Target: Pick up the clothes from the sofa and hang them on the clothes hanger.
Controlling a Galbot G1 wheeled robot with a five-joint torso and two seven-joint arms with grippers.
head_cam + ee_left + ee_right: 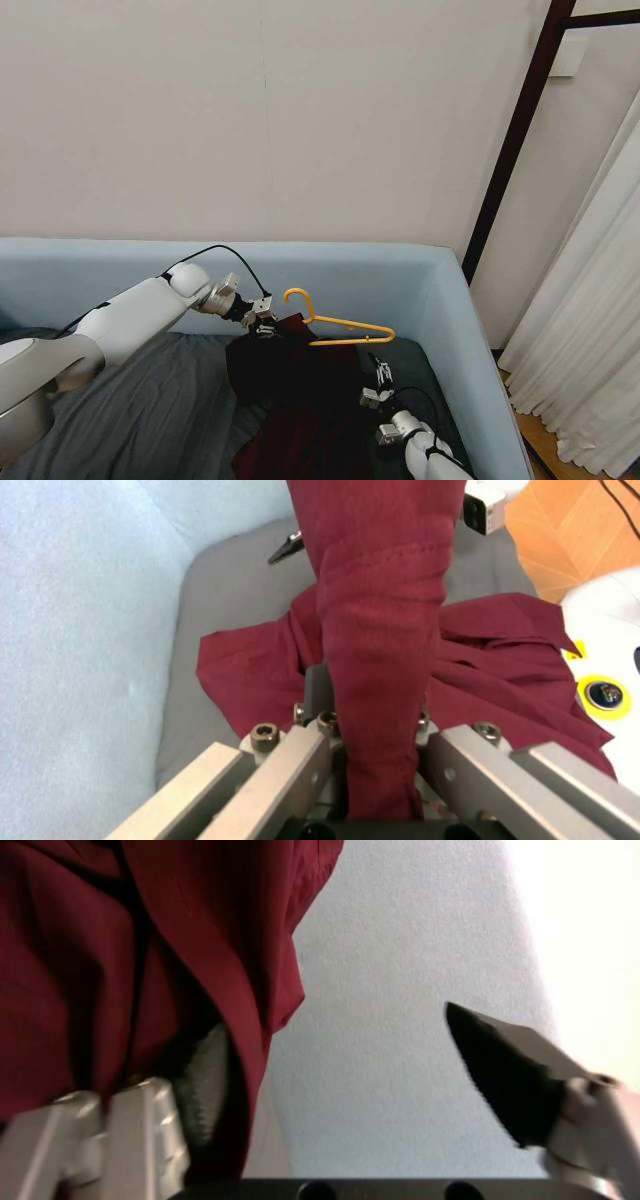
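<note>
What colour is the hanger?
The hanger is yellow-orange. The head view shows it best.

One red garment (300, 405), one yellow hanger (347, 323), one blue sofa (450, 300), one left end effector (262, 324), one right end effector (377, 385).
</note>
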